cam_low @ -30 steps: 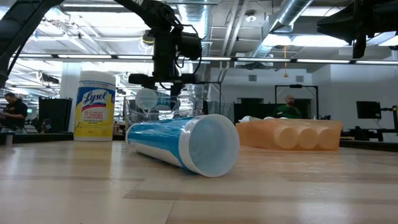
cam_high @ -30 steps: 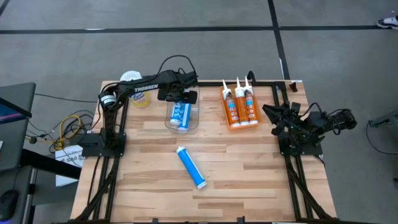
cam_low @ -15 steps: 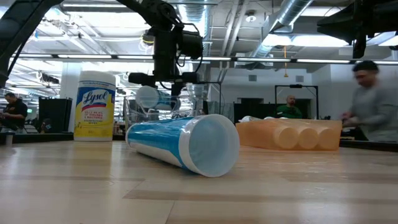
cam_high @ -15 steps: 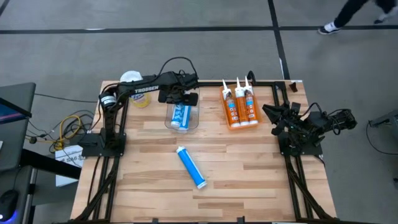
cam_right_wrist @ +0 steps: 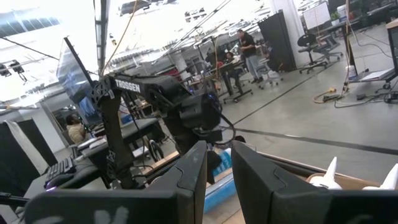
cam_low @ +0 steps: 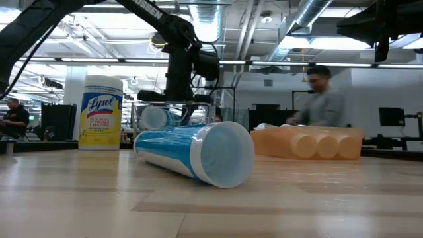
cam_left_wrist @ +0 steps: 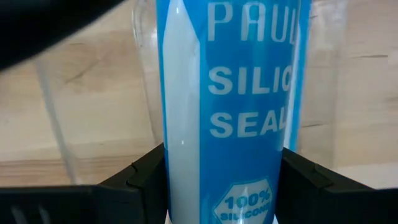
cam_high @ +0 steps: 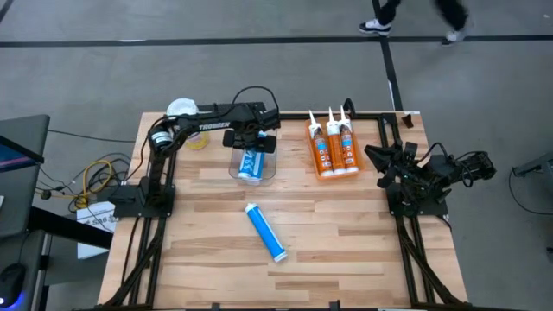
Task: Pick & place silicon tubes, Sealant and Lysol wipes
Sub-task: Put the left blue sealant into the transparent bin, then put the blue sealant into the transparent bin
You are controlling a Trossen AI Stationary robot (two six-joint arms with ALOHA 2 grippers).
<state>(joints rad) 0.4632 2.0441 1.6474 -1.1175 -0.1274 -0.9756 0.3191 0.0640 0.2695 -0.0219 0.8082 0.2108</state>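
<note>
Gripping blue silicone tube [cam_left_wrist: 231, 106] inside clear bin [cam_high: 269, 169]: left gripper [cam_high: 251, 145] fingers [cam_left_wrist: 140, 180] pinch it | right gripper [cam_high: 377, 161]: parked at table [cam_high: 346, 233] edge, fingers [cam_right_wrist: 186, 174] nearly together, empty

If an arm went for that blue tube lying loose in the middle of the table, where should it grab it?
Probably around the middle of the blue tube, coming straight down from above. It lies flat and slanted on the table, so the fingers should straddle its round body across its width, with bare wood on both sides.
</note>
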